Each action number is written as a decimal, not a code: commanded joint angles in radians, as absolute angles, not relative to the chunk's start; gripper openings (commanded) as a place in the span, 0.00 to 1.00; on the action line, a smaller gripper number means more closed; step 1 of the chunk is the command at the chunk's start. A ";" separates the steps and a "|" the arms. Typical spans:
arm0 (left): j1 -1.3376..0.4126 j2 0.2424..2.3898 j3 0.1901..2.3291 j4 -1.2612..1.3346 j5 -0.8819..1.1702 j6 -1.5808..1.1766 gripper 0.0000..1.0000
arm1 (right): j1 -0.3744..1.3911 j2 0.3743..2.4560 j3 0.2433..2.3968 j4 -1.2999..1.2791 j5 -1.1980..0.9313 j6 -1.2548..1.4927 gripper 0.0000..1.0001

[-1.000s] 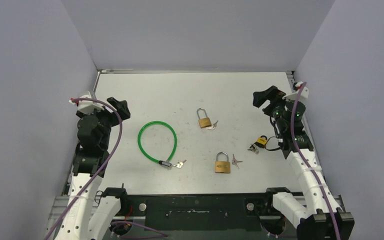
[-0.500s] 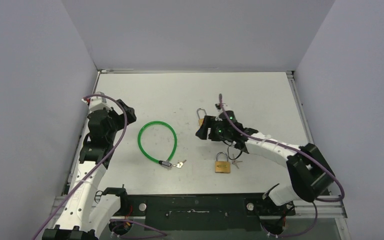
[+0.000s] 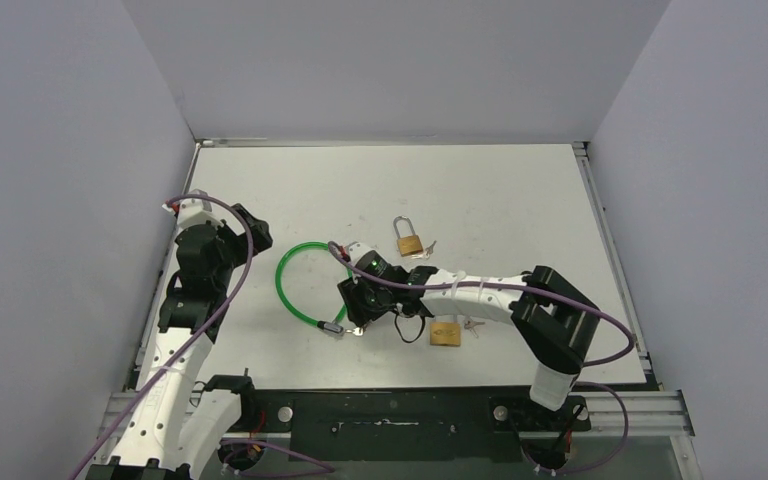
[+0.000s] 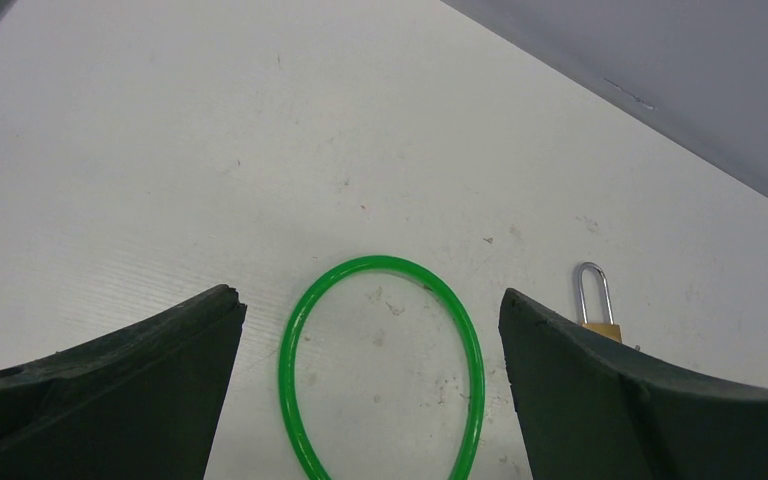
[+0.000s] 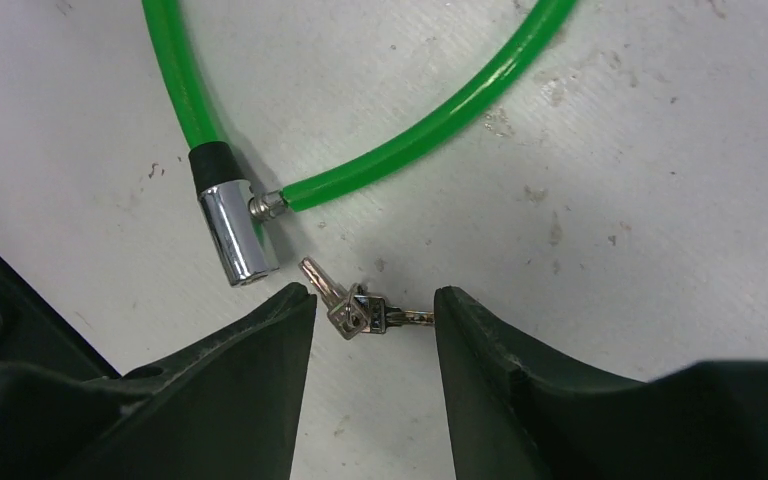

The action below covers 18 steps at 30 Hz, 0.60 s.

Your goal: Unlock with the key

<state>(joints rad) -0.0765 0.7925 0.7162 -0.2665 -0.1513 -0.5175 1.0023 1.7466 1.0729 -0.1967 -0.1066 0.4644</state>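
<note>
The keys [image 5: 360, 312] lay on the table [image 5: 660, 200], just beside the chrome barrel [image 5: 232, 232] of the green cable lock [image 5: 440, 120]. The right gripper [image 5: 372, 300] straddled them, jaws apart. Judged step: key pickup. The next move calls for closing squarely on them. The left gripper [image 4: 368, 298] was apart and empty.

My right arm [image 3: 480, 290] stretches across the surface [image 3: 520, 190] toward 9 o'clock. My right jaws sit low over the small keys [image 3: 359, 327], just beside the chrome end [image 3: 332, 327] of the green cable lock [image 3: 279, 282]; from above their gap is hidden. The near brass padlock [image 3: 445, 334] lies just beside my forearm at 6 o'clock, and the far brass padlock [image 3: 408, 241] at 12 o'clock. My left arm [image 3: 200, 270] hangs at 9 o'clock, well apart.
</note>
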 commanded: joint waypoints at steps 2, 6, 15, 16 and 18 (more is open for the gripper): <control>-0.072 0.771 0.720 -0.255 -0.167 -0.528 0.97 | 1.048 1.805 1.158 -0.273 -0.090 0.259 0.46; -0.072 0.767 0.718 -0.260 -0.171 -0.529 0.97 | 1.061 1.837 1.183 -0.305 -0.066 0.235 0.39; -0.072 0.770 0.716 -0.262 -0.175 -0.530 0.97 | 1.087 1.877 1.187 -0.320 -0.093 0.209 0.28; -0.072 0.770 0.715 -0.262 -0.177 -0.530 0.97 | 1.088 1.879 1.186 -0.320 -0.089 0.210 0.25; -0.072 0.770 0.715 -0.261 -0.178 -0.531 0.97 | 1.088 1.879 1.180 -0.318 -0.092 0.210 0.19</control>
